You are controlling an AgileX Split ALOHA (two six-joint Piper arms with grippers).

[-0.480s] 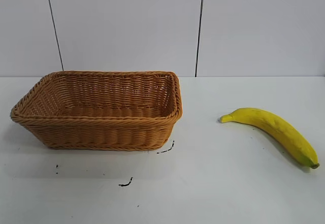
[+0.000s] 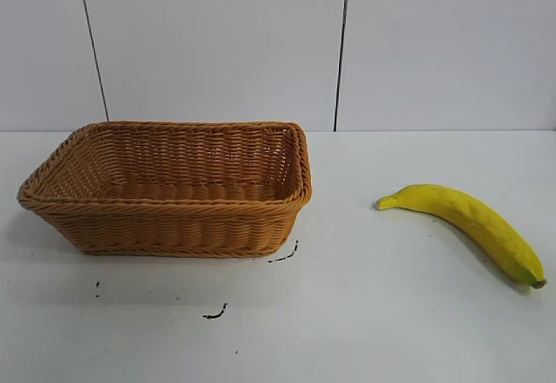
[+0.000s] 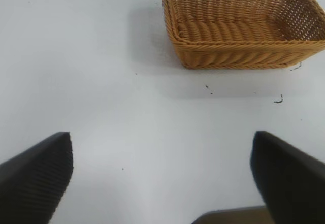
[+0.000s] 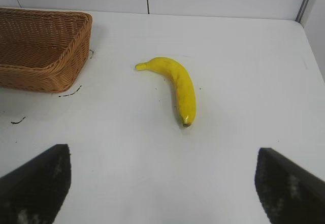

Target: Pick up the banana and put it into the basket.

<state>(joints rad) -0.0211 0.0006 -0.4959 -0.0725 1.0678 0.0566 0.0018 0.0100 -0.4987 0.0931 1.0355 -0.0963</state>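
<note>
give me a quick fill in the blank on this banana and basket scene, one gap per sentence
1. The long curved yellow banana lies on the white table, to the ____ of the rectangular tan woven wicker basket in the exterior view.
2. The basket holds ____.
3. The right gripper has its fingers spread ____, well short of the banana.
4. The left gripper faces the ____.

Missing words: right; nothing; open; basket
</note>
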